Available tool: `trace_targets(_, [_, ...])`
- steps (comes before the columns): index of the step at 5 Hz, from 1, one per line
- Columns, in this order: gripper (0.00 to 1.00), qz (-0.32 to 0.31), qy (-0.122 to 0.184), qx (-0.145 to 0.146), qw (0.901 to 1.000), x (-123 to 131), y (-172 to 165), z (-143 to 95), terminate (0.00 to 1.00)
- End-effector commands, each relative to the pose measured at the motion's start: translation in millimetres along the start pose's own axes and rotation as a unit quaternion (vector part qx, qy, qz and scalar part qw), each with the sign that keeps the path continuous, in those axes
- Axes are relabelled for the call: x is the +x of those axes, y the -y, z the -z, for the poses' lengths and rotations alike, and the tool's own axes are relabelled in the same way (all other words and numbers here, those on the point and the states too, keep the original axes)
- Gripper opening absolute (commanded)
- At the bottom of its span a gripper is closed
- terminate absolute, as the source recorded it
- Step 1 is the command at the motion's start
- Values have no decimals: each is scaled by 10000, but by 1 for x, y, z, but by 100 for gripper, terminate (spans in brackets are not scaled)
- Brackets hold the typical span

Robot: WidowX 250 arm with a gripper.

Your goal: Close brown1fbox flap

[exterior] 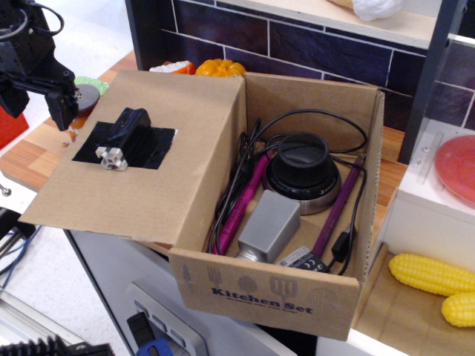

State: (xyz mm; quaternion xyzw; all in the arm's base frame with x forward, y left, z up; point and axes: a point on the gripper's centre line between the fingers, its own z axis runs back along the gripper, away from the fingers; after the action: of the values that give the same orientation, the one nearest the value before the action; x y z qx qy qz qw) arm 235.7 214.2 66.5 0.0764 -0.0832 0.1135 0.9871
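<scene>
The brown1fbox (274,285) stands open on the counter, "Kitchen Set" printed on its front wall. Inside lie a round black device, a silver block, purple rods and black cables. Its flap (159,185) is folded out to the left, roughly level, plain face up, with a black tape patch (145,144) and a small silver block (111,157) on it. My gripper (63,107) hangs at the upper left, just above the flap's far left corner, fingers pointing down. Its fingers look wide apart with nothing between them.
An orange pumpkin-like toy (219,68) and a red-white item sit behind the flap. A green plate lies behind the gripper. Two corn cobs (434,274) lie at the lower right; a red plate (456,167) rests on a white shelf at right. Dark tiled wall behind.
</scene>
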Motion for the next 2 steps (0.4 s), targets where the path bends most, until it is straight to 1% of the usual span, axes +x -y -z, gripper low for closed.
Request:
trace_targets(1, [100,0,0,0,10000,0,0,0,0])
trace_targets(2, [100,55,104,-741,9972,0,-3,3,0])
